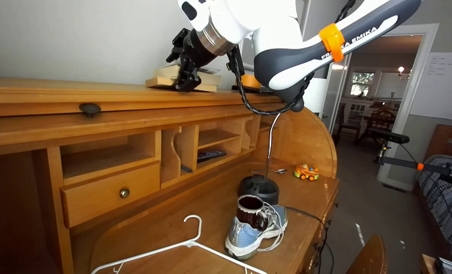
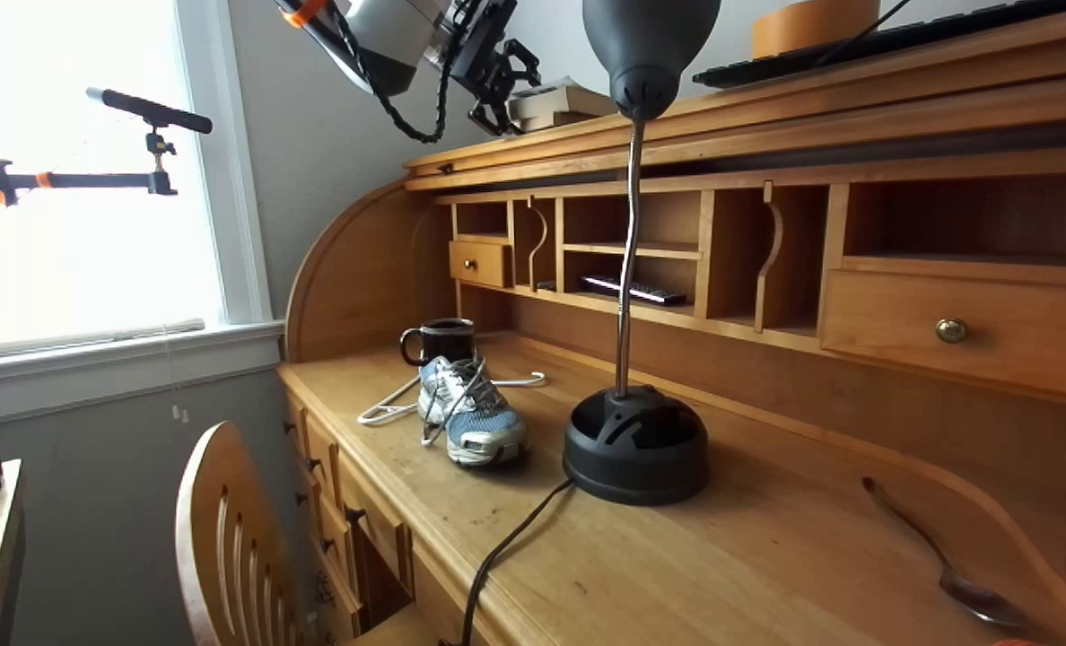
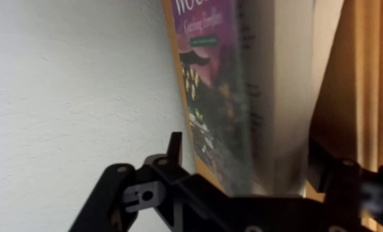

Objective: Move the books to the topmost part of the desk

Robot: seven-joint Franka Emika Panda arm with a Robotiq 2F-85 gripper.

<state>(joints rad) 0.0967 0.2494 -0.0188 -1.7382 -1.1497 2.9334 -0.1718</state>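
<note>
The books lie stacked flat on the top ledge of the desk (image 1: 39, 89), close to the wall. Their pale edges show in both exterior views (image 1: 209, 78) (image 2: 555, 108). In the wrist view the top book's purple and dark picture cover (image 3: 217, 96) faces me. My gripper (image 1: 179, 70) is at one end of the stack, also seen in an exterior view (image 2: 508, 94). In the wrist view the open fingers (image 3: 246, 158) stand on either side of the stack. The left finger is apart from the cover; the right finger is close against the edge side, contact unclear.
A black lamp (image 2: 636, 449) rises in front of the ledge. An orange ring (image 2: 816, 31) and black keyboard (image 2: 766, 67) lie along the ledge. A sneaker (image 1: 245, 236), mug (image 1: 250, 211) and white hanger (image 1: 190, 242) are on the lower surface. The wall (image 3: 82, 96) is close behind.
</note>
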